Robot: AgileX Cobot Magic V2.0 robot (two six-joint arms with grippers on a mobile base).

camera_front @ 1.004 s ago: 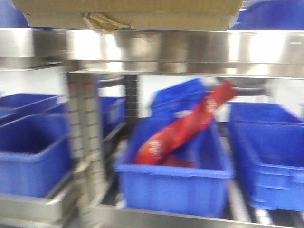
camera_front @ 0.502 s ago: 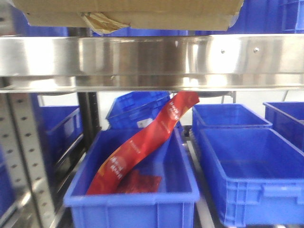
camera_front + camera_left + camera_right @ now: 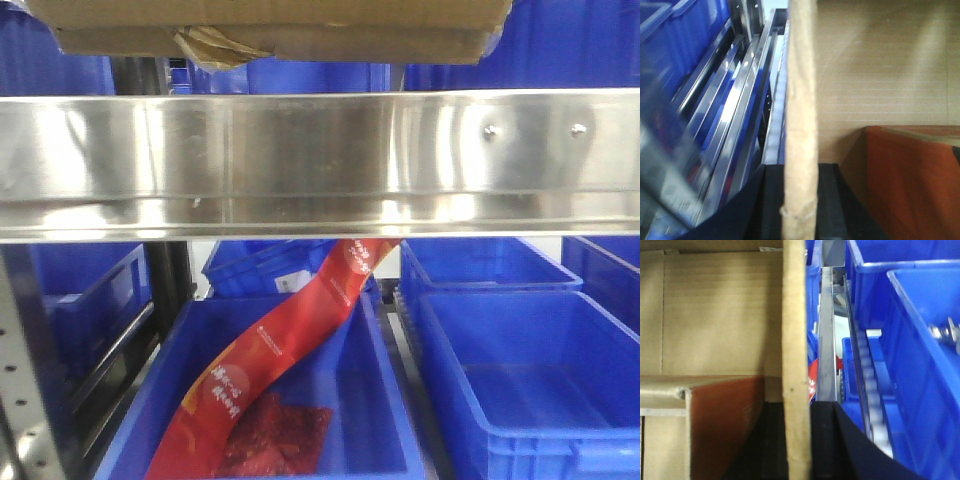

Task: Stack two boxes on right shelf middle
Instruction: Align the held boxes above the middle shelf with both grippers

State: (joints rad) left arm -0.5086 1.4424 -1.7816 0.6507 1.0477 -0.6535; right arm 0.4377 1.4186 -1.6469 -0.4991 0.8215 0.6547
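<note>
A flat brown cardboard box [image 3: 270, 25] with a yellowish tape scrap [image 3: 212, 46] fills the top of the front view, held just above the shiny steel shelf rail [image 3: 320, 150]. My left gripper [image 3: 800, 172] is shut on that box's left wall [image 3: 800, 100], one black finger on each side. My right gripper [image 3: 795, 407] is shut on the right wall [image 3: 795, 330] the same way. Inside the flat box stands a second cardboard box [image 3: 725, 425], reddish-brown in the shade, also seen in the left wrist view as the second box [image 3: 915, 175]. The shelf surface is hidden behind the rail.
Below the rail, a blue bin [image 3: 380, 400] holds a long red packet [image 3: 270, 370]. Another blue bin [image 3: 530, 380] sits to its right and more stand behind. A perforated steel upright [image 3: 25, 380] is at the lower left. Blue bins [image 3: 920, 340] flank the box on the right.
The shelf rail has grown larger and dropped lower in the front view, and the bins below have shifted. The box stays at the top of the frame in both grippers.
</note>
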